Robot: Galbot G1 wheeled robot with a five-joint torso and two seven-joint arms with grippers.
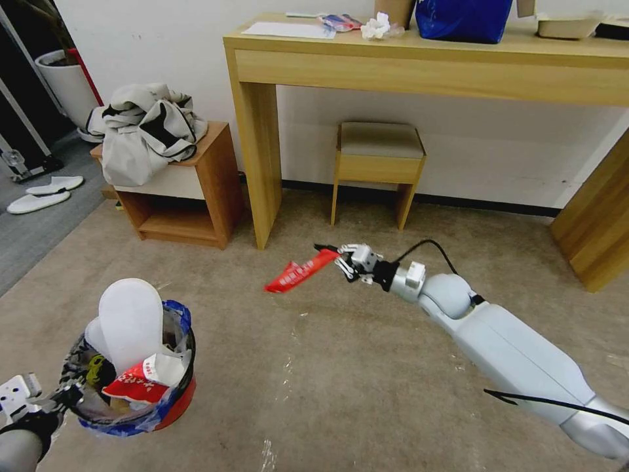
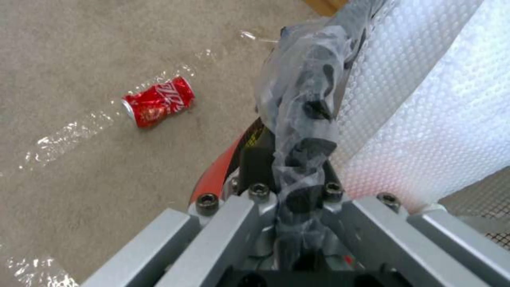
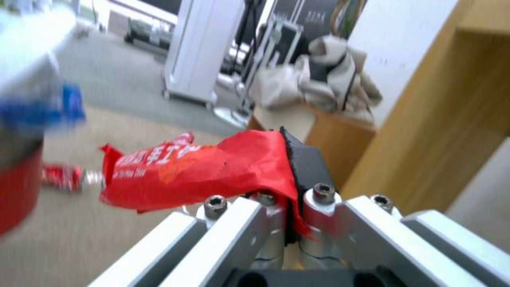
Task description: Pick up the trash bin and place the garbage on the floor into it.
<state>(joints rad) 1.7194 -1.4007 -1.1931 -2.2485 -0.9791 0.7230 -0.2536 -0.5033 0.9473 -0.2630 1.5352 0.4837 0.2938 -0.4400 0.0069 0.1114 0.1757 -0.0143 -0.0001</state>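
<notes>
Right gripper (image 1: pixel 342 258), clamping a long crinkled red foil wrapper (image 1: pixel 300 271) above the carpet, is mid-carry; next calls for leftward travel over the round red plastic-lined trash bin (image 1: pixel 171 408), which the left gripper (image 1: pixel 62 396) is pinching at near left

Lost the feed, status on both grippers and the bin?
Left gripper shut on trash bin rim. Right gripper shut on red wrapper, held above the carpet. Red can on floor. Path clear.

Head view high over floor (image 1: pixel 341 393); wrist views close.

2 wrappers (image 1: pixel 300 274), 1 can (image 2: pixel 158 101), 1 bin (image 1: pixel 171 408).
</notes>
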